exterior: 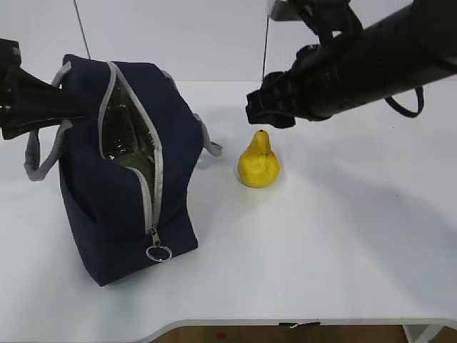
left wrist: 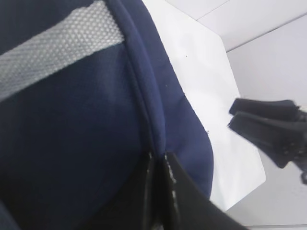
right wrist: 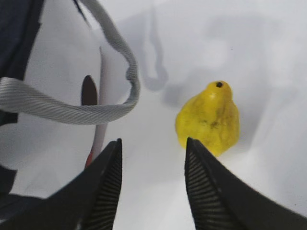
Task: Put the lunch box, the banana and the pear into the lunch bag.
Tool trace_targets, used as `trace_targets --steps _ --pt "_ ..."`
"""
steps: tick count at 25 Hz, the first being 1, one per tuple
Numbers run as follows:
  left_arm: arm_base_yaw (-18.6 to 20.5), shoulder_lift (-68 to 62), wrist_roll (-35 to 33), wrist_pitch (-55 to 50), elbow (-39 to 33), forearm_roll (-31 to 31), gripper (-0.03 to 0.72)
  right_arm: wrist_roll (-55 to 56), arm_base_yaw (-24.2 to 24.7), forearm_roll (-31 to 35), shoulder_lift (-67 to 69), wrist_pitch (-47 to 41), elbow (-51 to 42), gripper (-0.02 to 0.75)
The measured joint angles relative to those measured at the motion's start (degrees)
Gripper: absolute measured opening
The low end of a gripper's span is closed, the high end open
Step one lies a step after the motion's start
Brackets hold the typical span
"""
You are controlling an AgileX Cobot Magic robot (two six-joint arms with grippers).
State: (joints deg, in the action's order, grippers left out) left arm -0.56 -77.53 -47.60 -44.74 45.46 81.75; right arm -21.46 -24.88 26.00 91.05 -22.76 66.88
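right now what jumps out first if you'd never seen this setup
The big navy lunch bag stands unzipped on the left of the white table, shiny lining showing, with the left gripper pinched shut on its fabric edge. Just right of it sits a lone yellow pear, upright. The right gripper hangs above the pear, jaws apart and holding nothing.

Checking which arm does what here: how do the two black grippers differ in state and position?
The left gripper is shut, pinching the navy fabric lunch bag at its edge; the right gripper has its jaws apart, holding nothing. The left touches the bag; the right hangs above the table beside the squat yellow pear. Both are black.
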Motion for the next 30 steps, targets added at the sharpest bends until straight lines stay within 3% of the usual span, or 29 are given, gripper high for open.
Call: trace_targets --steps 5,11,23,26,30 --pt "0.00 0.00 0.00 -0.13 0.00 -0.11 -0.001 0.00 0.00 3.52 -0.53 7.77 -7.28 0.351" --pt "0.00 0.00 0.00 -0.22 0.00 -0.11 -0.001 -0.13 0.00 9.45 -1.33 23.59 -14.71 0.351" --pt "0.00 0.00 0.00 -0.26 0.00 -0.18 -0.001 -0.13 0.00 7.96 3.55 31.82 -14.94 0.354" --pt "0.00 0.00 0.00 -0.26 0.00 -0.18 -0.001 0.75 0.00 1.83 5.69 35.01 -14.94 0.434" --pt "0.00 0.00 0.00 -0.26 0.00 -0.18 -0.001 3.98 0.00 -0.64 7.63 40.16 -14.94 0.573"
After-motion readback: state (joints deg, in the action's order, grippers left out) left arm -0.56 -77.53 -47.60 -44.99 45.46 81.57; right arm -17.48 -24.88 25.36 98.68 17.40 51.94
